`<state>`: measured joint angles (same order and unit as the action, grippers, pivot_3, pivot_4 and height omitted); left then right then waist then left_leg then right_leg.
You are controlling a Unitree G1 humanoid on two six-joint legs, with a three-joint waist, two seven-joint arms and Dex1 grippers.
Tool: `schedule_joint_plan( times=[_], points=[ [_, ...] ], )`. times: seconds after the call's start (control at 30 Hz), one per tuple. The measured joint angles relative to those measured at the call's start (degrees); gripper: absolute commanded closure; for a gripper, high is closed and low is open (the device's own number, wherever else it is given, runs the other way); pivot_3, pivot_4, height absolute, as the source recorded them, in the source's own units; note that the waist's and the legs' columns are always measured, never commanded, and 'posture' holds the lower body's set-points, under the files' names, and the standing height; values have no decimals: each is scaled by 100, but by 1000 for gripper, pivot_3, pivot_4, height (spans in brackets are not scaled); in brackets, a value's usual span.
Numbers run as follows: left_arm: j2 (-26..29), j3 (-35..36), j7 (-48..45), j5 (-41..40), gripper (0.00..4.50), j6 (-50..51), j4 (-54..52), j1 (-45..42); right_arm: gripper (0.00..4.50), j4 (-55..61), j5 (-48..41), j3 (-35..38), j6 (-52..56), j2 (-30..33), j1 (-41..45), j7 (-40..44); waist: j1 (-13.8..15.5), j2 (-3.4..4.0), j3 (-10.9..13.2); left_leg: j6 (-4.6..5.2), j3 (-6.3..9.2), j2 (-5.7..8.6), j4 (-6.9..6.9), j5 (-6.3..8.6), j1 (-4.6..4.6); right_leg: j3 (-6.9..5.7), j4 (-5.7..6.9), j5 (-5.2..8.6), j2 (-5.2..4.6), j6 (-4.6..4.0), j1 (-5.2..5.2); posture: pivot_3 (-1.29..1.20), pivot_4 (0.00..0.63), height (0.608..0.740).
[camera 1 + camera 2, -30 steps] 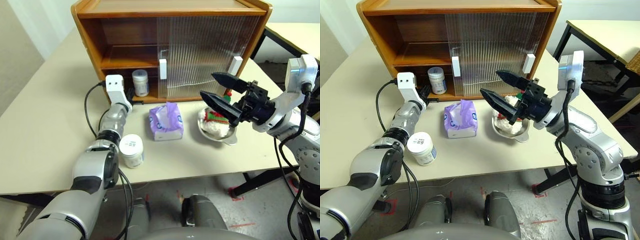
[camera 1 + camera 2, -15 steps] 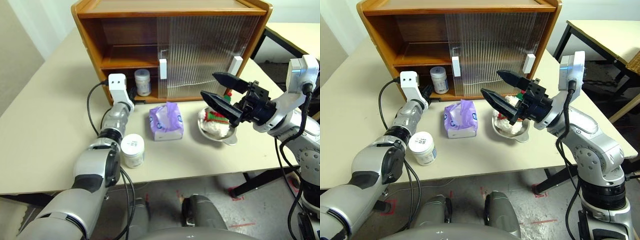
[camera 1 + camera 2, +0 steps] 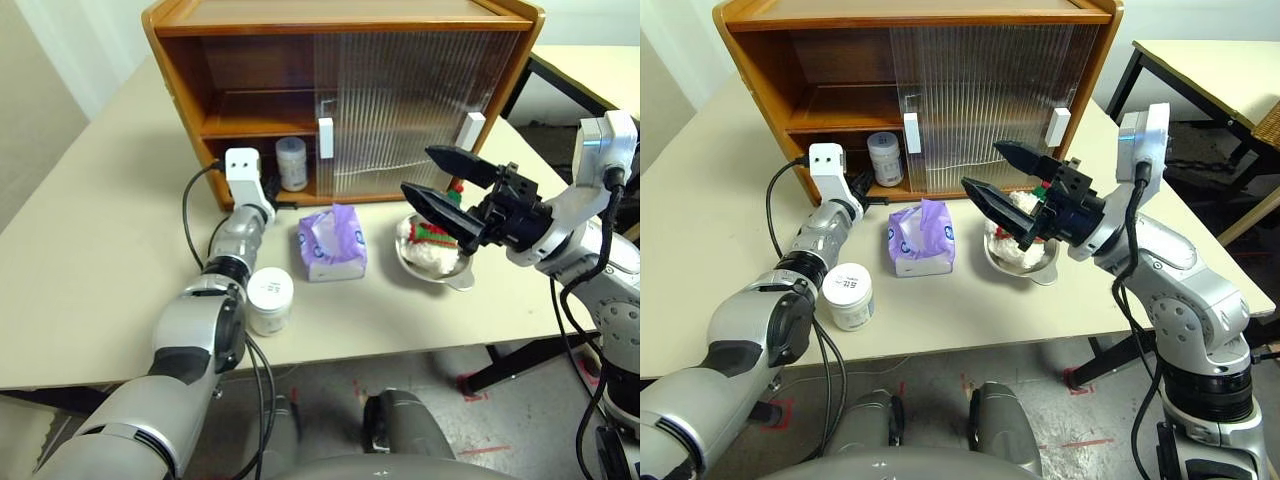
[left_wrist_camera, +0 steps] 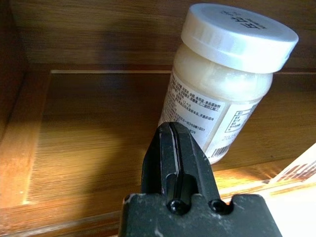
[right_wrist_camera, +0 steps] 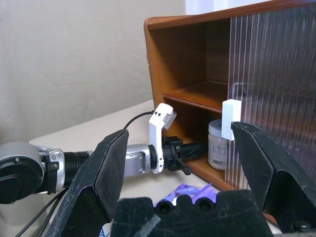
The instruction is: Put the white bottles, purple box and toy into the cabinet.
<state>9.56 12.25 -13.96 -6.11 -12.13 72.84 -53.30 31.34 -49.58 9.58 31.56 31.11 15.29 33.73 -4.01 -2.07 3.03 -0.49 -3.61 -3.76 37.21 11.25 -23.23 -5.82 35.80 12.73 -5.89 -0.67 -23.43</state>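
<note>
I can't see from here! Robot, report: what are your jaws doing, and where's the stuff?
Left gripper shut, at jar in cabinet. Right gripper open, empty, above toy. Second jar, purple box on table. Left doorway unobstructed.

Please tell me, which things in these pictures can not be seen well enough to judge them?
- Toy in the steel bowl: in both eye views the open right gripper covers part of it.
- Cabinet right half: the ribbed sliding doors blur whatever is behind.
- Jar inside the cabinet: in the left wrist view the shut left gripper hides its base, so contact is unclear.
- Label print on the jar on the table: too small.
</note>
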Motion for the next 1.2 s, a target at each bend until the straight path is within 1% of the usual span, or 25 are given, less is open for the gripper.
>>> schedule_joint_plan(
  times=[0.27,0.5,0.77,1.1,1.2],
  points=[
    [-26,-5,-142,47,4482,82,6,-33,0,32,-2,7,4,1,-9,-72,-21,0,0,0,0,0,0,0,0,0,0,0,0,0,0,-193,0,740],
    [-22,-2,-149,67,4482,101,11,-35,0,36,-2,9,4,0,-28,-96,-125,0,0,0,1,1,0,0,-1,-1,0,0,-2,0,0,-191,0,740],
    [-15,8,-156,69,4482,103,11,-36,0,35,-2,9,4,0,-27,-92,-136,0,0,0,3,0,-1,0,0,-2,0,0,-1,0,0,-174,0,740],
    [170,110,-180,29,4482,-70,-45,-11,0,13,8,7,4,-3,15,-1,-129,0,0,0,3,0,-3,0,0,-2,0,0,-1,0,0,-158,0,740],
    [224,130,-307,-28,4482,-139,-234,117,0,0,13,7,4,-5,20,24,-125,0,0,0,3,0,-3,0,0,-1,-1,0,-2,0,0,-150,0,740]
  ],
)
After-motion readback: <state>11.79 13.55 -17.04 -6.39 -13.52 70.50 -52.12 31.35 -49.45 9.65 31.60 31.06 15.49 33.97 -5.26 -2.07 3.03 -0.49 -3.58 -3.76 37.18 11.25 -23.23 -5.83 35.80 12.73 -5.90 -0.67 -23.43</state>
